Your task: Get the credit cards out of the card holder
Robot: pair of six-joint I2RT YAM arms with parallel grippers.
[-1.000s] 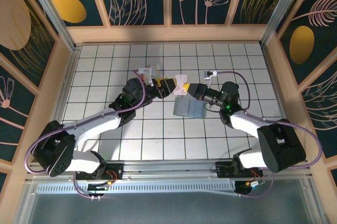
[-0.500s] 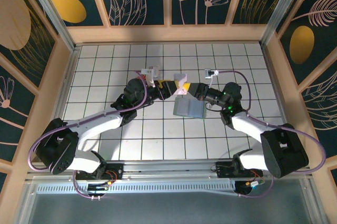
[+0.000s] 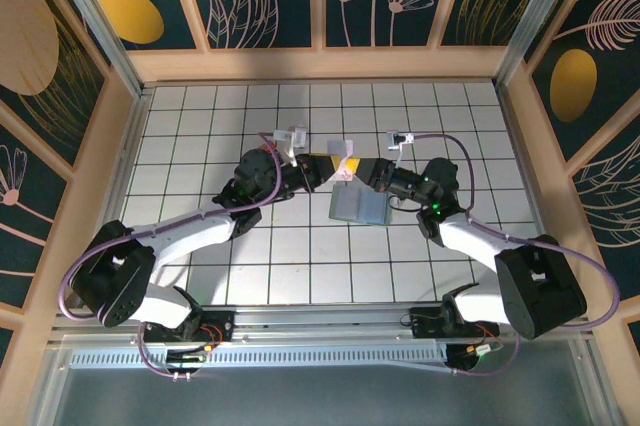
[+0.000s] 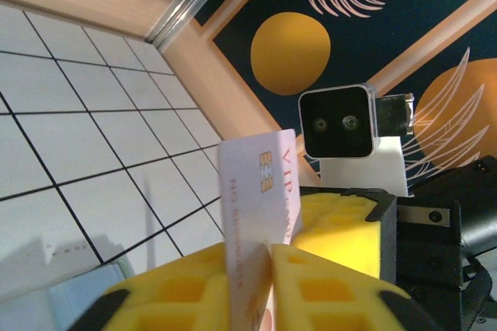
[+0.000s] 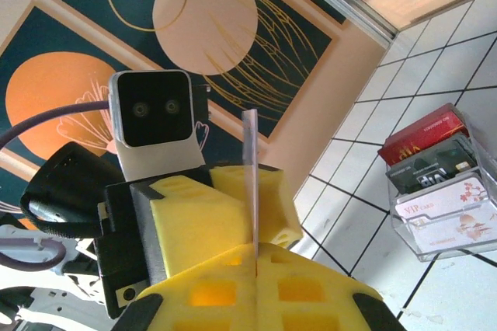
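A whitish credit card [image 3: 343, 155] with pinkish-red print is held up above the table between the two arms. My left gripper [image 3: 328, 168] is closing on it, and the left wrist view shows the card [image 4: 258, 191] standing upright in the yellow jaws of the left gripper [image 4: 269, 252]. My right gripper [image 3: 360, 171] meets it from the other side. In the right wrist view the card [image 5: 250, 183] stands edge-on and runs down into the seam of the right gripper [image 5: 256, 259]. The grey-blue card holder [image 3: 358, 207] lies flat on the table just below both grippers.
A clear box [image 5: 439, 185] with red-and-white cards stands on the tiled table past the left gripper. Wooden walls with dark floral panels [image 3: 320, 6] close in the table on three sides.
The left gripper has edged slightly toward the right one, and the card between them has risen a little. The card holder has stayed where it was.
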